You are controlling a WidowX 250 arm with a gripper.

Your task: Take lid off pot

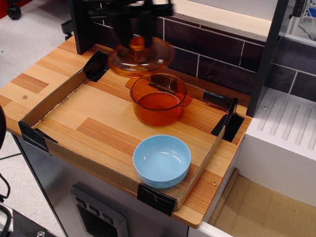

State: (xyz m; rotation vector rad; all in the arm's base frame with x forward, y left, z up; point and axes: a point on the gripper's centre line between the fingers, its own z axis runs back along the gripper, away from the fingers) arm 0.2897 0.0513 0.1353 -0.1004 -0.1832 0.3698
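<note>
The amber-orange glass pot (159, 101) stands open at the back of the cardboard-walled tray (57, 96). My gripper (137, 40) is shut on the small orange knob of the amber glass lid (140, 58). It holds the lid in the air, above and to the left of the pot, clear of its rim. The gripper and lid are motion-blurred.
A light blue bowl (162, 161) sits near the tray's front right corner. A dark brick wall (222, 59) runs behind the tray, with black posts at left (81, 24) and right (266, 54). A white ribbed unit (289, 143) stands at the right.
</note>
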